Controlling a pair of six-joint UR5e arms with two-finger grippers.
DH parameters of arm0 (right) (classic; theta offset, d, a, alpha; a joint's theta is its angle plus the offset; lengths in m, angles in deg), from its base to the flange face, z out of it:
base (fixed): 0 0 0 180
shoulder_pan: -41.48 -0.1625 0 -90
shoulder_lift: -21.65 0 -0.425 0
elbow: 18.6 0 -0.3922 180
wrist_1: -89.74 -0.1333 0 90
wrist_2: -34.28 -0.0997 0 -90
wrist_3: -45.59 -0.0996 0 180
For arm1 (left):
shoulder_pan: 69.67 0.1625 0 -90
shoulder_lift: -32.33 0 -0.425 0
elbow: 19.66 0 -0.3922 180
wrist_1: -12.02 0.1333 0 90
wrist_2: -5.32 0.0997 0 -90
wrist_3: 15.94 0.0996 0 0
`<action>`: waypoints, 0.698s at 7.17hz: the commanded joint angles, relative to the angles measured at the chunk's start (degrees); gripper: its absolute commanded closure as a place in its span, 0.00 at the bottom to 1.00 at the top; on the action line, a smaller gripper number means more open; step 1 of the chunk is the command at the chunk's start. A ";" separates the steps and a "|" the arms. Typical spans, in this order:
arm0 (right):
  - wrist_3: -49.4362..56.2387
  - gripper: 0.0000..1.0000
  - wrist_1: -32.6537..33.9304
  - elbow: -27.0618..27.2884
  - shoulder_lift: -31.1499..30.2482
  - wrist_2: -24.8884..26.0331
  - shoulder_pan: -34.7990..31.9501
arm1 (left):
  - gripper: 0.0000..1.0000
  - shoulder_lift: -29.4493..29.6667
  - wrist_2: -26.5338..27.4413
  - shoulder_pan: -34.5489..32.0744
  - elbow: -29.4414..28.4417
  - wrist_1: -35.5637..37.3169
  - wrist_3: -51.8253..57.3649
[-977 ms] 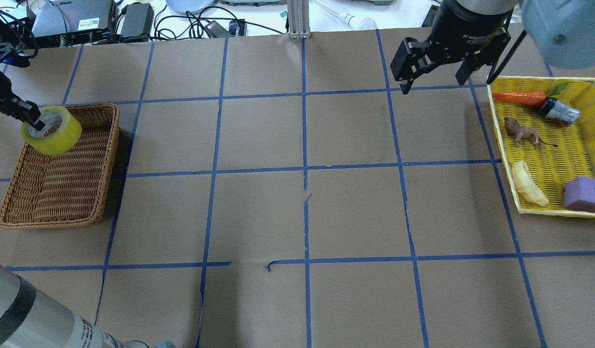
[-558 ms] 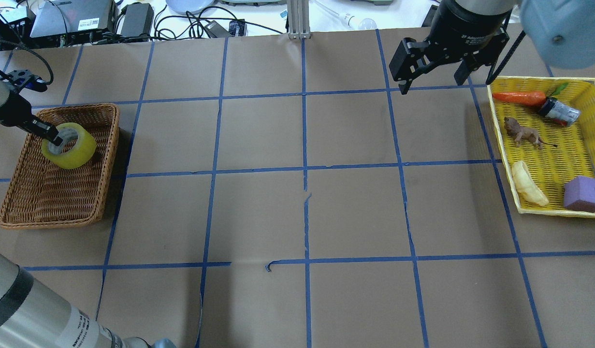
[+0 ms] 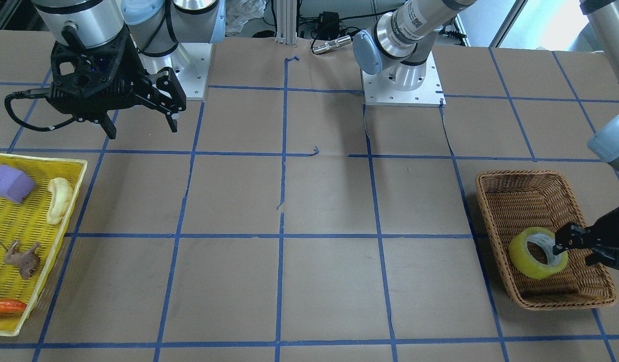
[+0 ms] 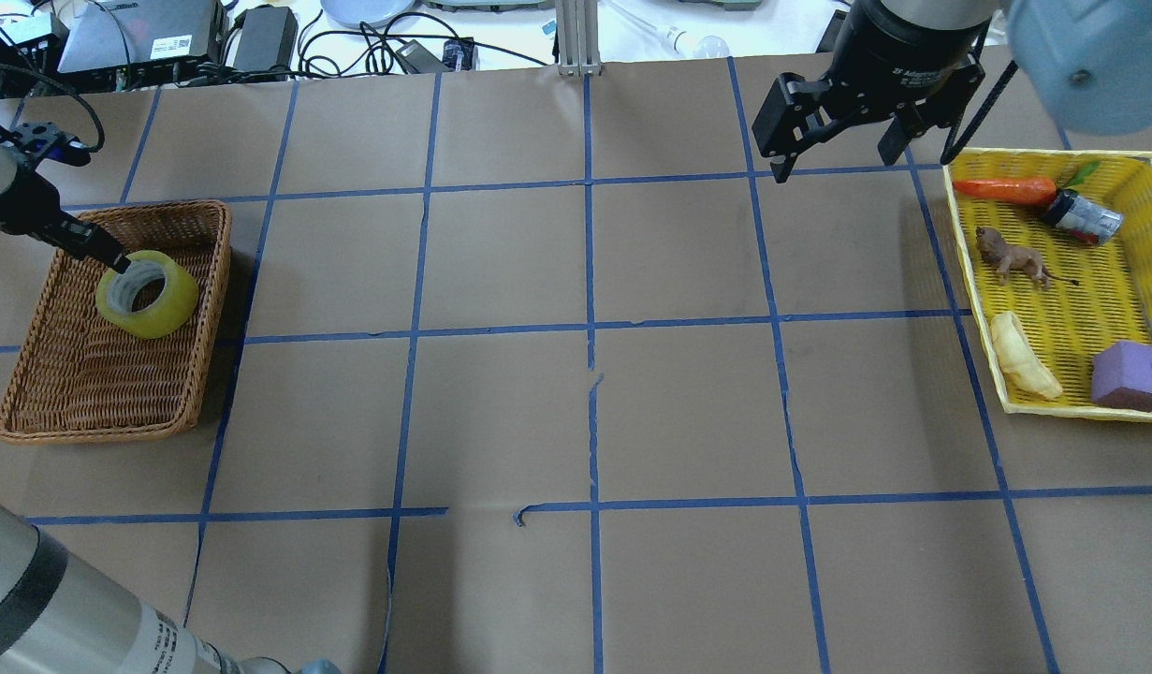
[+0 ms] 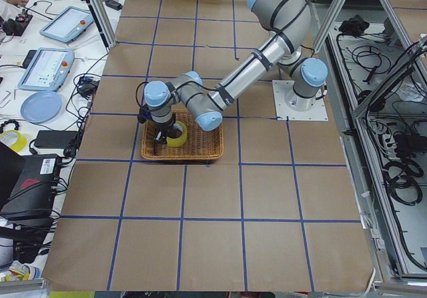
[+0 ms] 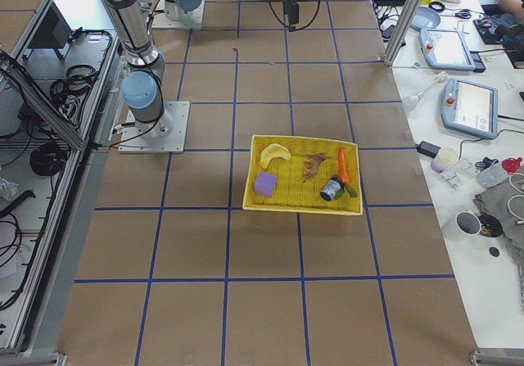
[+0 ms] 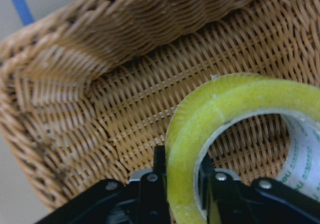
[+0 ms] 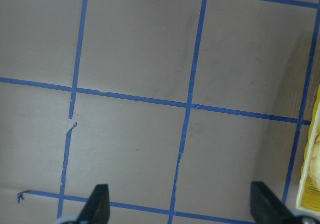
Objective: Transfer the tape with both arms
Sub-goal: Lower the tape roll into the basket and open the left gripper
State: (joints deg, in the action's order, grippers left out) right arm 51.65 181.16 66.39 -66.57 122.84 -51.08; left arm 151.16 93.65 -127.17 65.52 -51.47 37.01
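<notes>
Saw a brown wicker basket [image 4: 89, 432] at the left edge of the surface [image 4: 501, 262]. Found the tape [image 4: 168, 314] inside this basket, in the part toward the far edge of the surface. Noted it tilted, with its pale core turned partly upward. Saw the left hand [image 4: 117, 267] opening around the wall of the roll, with one finger [image 7: 150, 189] on the outside of the yellow ring and the other one inside the core. Could not tell whether the roll touched the woven floor or hung just over it. In the left wrist view, saw the woven wall of the basket close behind the roll.

In the middle of the surface, noted only brown paper crossed by the blue tape lines [image 4: 590, 328] of a grid.

Further right, near the far edge, saw the right hand [image 4: 836, 164] held above the surface and pointed down. Found its jaws wide apart and gripping nothing, well apart from the tape.

Just beside that hand, at the right edge of the surface, saw a yellow basket [image 4: 1053, 405]. Found in it:
- toward the far edge, a carrot [image 4: 1004, 189] and just beside it a small can [image 4: 1086, 215];
- then a brown toy animal [image 4: 1011, 255];
- a pale banana-like piece [image 4: 1025, 356] by the left wall;
- a purple block [image 4: 1132, 374] at the near right corner.
</notes>
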 commanded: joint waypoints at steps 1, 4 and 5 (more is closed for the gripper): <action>0.00 0.00 -0.02 0.00 0.06 -0.05 0.00 | 0.00 -6.65 -0.70 -8.89 -4.91 -12.55 -11.29; 0.00 0.00 -0.02 0.00 0.06 -0.05 -0.08 | 0.00 -12.12 -0.18 -23.13 -5.45 -15.87 -35.96; 0.00 0.00 -0.02 0.00 0.06 -0.14 -0.08 | 0.00 -14.31 -0.09 -27.44 -4.94 -18.92 -42.43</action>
State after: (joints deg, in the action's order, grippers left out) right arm 51.65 181.14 66.39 -66.51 122.76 -51.13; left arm 139.34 93.32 -148.82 60.36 -67.48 4.49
